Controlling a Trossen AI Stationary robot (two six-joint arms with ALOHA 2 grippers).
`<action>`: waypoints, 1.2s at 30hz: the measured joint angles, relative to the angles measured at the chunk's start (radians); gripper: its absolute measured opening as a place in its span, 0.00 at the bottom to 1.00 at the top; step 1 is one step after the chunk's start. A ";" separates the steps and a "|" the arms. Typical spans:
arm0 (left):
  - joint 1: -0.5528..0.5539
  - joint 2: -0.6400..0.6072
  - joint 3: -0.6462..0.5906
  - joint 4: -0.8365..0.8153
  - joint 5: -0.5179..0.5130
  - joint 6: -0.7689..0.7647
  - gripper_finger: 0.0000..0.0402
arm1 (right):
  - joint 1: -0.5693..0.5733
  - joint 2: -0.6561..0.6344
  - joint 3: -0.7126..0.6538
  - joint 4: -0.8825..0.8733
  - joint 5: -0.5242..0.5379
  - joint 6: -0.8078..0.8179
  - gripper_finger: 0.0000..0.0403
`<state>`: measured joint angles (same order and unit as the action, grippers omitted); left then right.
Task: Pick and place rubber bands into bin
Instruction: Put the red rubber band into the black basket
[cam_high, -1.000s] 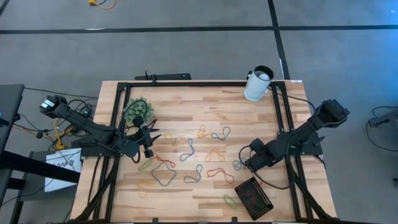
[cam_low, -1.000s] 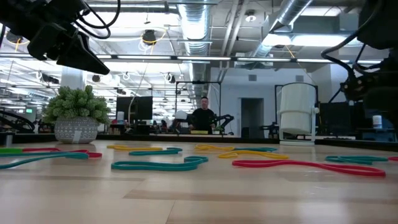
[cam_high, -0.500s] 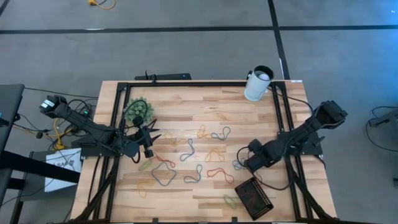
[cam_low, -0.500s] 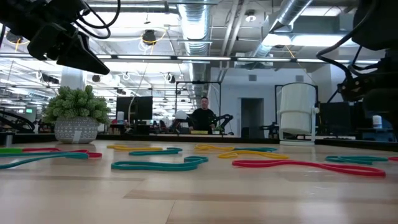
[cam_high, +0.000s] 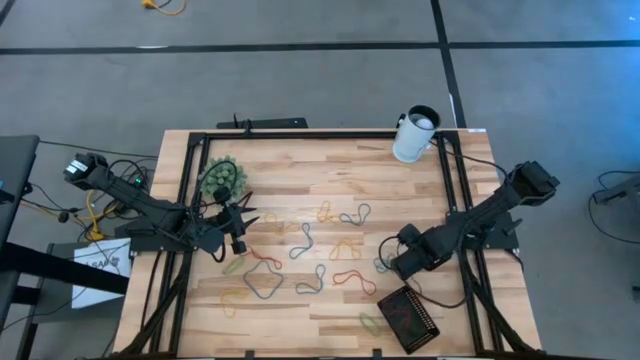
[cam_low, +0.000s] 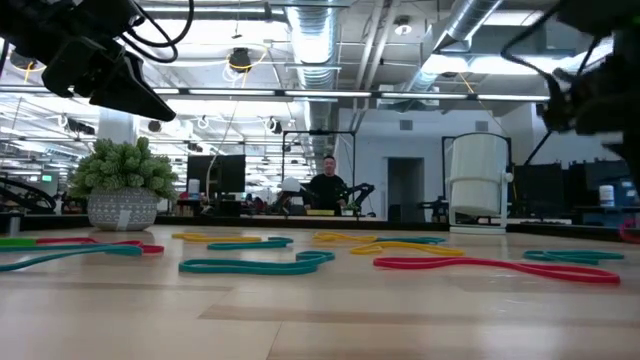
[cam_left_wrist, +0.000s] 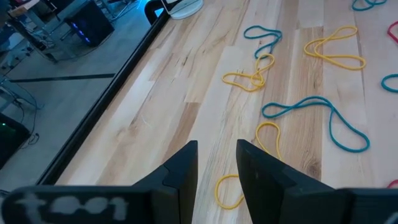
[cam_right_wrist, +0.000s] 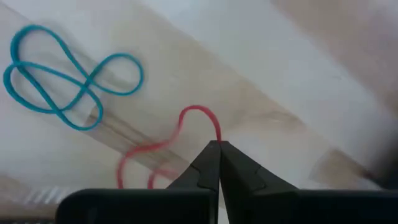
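Observation:
Rubber bands (cam_high: 300, 240) in red, blue, green, yellow and grey lie flat across the wooden table. The black bin (cam_high: 408, 315) sits near the table's near right corner. My right gripper (cam_high: 391, 267) is just on the far side of the bin and is shut on a red rubber band (cam_right_wrist: 186, 113). A blue band (cam_right_wrist: 62, 81) lies on the table beyond it. My left gripper (cam_high: 243, 222) hovers open over the table's left part, above yellow bands (cam_left_wrist: 249, 78), touching nothing. My right gripper (cam_right_wrist: 219, 144) pinches the red rubber band between its two shut fingertips, at one end of the loop (cam_right_wrist: 216, 132). The fingers point down at the table. The band curves away slack from the tips (cam_right_wrist: 134, 155). I cannot tell whether its far end rests on the wood.
A white cup (cam_high: 415, 133) stands at the far right corner. A small potted plant (cam_high: 222, 178) stands at the far left, close to my left gripper. A black frame (cam_high: 190, 200) edges the table. A person (cam_low: 325, 188) stands far off in the room.
My right gripper has risen from the table and has shut. The left arm has kept still.

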<state>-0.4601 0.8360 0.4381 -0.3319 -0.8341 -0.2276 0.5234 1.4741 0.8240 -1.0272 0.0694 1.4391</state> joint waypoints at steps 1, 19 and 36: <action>0.000 0.000 0.000 0.000 0.000 0.000 0.25 | 0.001 -0.002 0.033 -0.041 0.009 0.000 0.00; 0.000 0.000 0.000 0.001 0.000 0.007 0.25 | 0.183 -0.008 0.643 -0.414 0.224 0.068 0.00; 0.000 0.000 0.000 0.001 0.000 0.006 0.25 | 0.304 0.090 0.693 -0.294 0.174 0.106 0.00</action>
<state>-0.4600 0.8360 0.4381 -0.3309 -0.8341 -0.2214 0.8271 1.5637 1.5174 -1.3209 0.2439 1.5448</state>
